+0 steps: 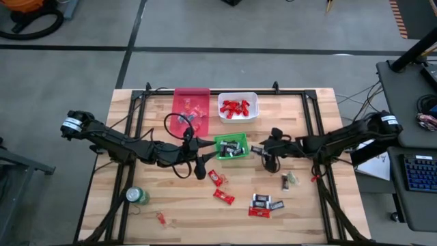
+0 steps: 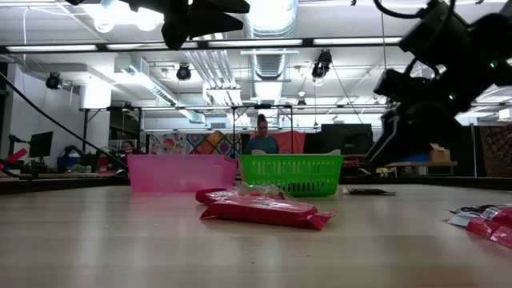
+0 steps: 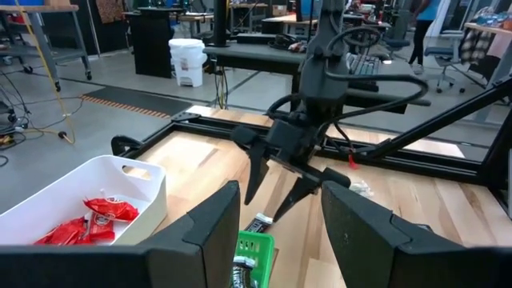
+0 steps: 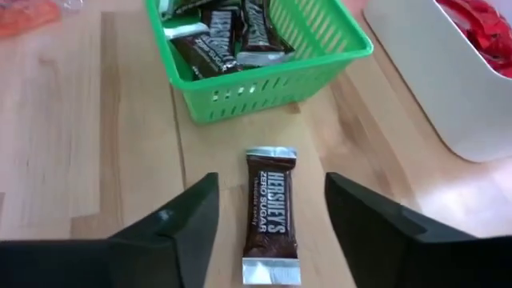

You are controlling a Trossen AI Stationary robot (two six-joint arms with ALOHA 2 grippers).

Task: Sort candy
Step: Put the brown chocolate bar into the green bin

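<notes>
A dark-wrapped candy (image 4: 270, 216) lies flat on the table just short of the green bin (image 4: 264, 96), which holds several dark candies. My right gripper (image 4: 270, 240) stands open low over it, one finger on either side, touching nothing; in the high view this gripper (image 1: 264, 149) is right of the green bin (image 1: 218, 147). My left gripper (image 3: 280, 240) hangs open and empty above the table left of the green bin, facing the right gripper (image 3: 276, 192). Red candies fill the white bin (image 1: 237, 94).
A pink bin (image 1: 183, 96) stands at the back beside the white bin. Loose red candies (image 1: 223, 197) and dark candies (image 1: 266, 202) lie toward the near edge, and a green can (image 1: 136, 196) lies near left. A person (image 2: 262, 136) shows behind the table.
</notes>
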